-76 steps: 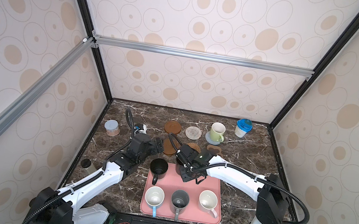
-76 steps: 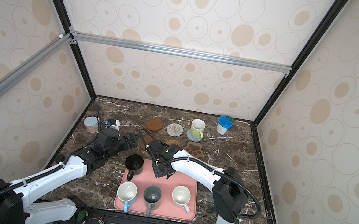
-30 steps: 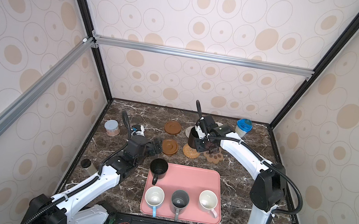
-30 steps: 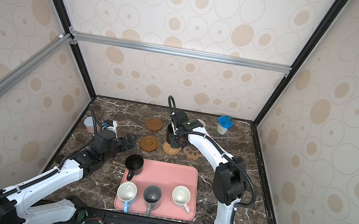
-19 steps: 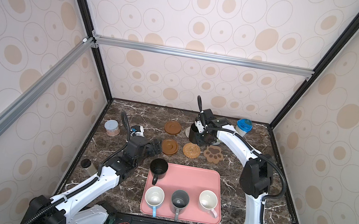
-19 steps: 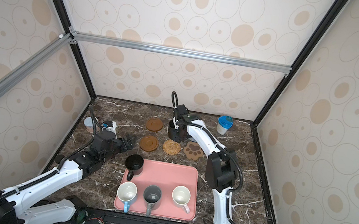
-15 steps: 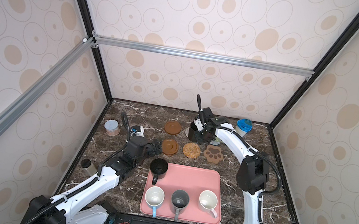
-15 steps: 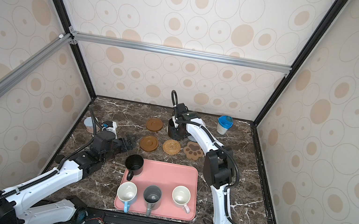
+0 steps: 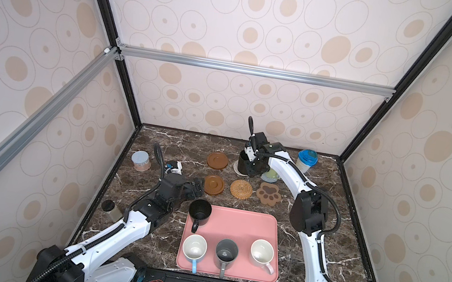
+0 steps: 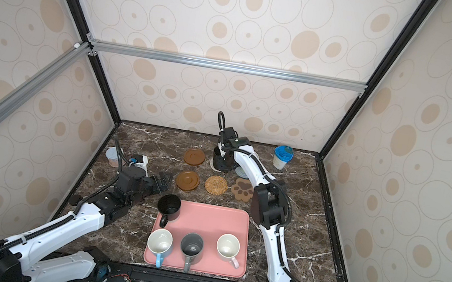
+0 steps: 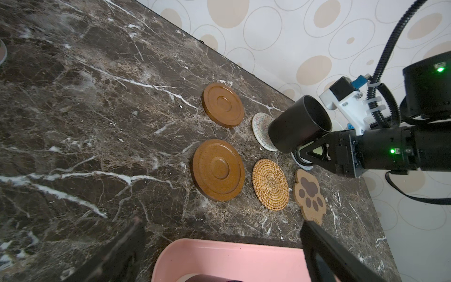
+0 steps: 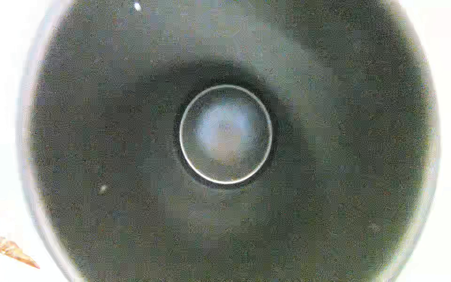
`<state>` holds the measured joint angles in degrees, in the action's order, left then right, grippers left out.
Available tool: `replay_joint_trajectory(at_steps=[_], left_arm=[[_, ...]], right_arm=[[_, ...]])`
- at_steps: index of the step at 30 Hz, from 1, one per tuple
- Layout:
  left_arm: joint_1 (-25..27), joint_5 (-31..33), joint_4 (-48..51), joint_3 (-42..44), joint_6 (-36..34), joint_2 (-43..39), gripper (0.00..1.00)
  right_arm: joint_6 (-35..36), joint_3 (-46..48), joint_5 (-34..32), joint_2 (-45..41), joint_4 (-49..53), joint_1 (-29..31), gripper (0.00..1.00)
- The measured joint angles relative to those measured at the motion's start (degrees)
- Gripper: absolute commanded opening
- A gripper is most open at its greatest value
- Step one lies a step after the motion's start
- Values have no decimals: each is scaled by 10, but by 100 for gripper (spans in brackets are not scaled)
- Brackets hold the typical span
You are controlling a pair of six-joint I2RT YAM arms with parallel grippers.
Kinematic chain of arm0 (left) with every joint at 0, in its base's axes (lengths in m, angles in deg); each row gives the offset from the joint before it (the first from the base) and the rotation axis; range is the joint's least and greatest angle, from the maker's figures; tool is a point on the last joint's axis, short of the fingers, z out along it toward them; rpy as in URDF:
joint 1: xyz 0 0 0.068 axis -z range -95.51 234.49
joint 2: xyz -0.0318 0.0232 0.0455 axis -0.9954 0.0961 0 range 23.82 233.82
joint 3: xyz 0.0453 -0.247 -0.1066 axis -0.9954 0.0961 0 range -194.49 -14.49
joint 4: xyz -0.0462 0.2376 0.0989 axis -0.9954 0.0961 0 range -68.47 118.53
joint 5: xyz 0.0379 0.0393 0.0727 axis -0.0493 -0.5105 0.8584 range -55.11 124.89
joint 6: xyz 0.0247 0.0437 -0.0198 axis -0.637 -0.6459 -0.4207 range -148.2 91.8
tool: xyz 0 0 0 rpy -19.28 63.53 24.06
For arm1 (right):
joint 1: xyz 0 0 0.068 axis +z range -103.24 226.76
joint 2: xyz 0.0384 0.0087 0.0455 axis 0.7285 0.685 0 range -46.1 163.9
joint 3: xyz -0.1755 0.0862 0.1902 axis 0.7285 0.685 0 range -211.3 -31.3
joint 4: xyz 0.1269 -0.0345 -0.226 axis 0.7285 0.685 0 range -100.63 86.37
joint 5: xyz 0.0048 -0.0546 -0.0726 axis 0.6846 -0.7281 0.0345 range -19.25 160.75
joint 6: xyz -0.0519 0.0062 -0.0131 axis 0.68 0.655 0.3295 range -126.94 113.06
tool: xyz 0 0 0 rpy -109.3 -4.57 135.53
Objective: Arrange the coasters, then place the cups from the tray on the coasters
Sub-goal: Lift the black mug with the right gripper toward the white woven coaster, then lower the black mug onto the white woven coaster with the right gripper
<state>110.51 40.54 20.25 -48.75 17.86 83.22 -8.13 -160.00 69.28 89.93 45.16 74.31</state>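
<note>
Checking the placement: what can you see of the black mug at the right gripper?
The black mug is matte and cylindrical, mouth open, and empty in the right wrist view. Its handle is hidden. The right gripper is shut on it at the side. Its base sits over the whitish woven coaster; contact cannot be confirmed.

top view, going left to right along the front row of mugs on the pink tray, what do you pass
light blue mug → dark grey mug → pale pink mug

Even bright light, right wrist view blurred
</note>
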Motion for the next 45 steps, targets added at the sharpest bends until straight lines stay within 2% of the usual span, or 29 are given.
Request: replay_joint_trajectory(at_steps=[6, 17, 26, 45], left_arm=[[0, -3, -3, 2, 2, 0, 100], [0, -7, -5, 3, 3, 0, 100], [0, -11, -6, 7, 3, -1, 100], [0, -12, -2, 19, 7, -20, 100]], right_arm=[[5, -37, 0, 26, 5, -3, 11], [7, -56, 2, 28, 10, -3, 12], [7, -60, 5, 63, 8, -6, 12], [6, -85, 7, 64, 1, -12, 12]])
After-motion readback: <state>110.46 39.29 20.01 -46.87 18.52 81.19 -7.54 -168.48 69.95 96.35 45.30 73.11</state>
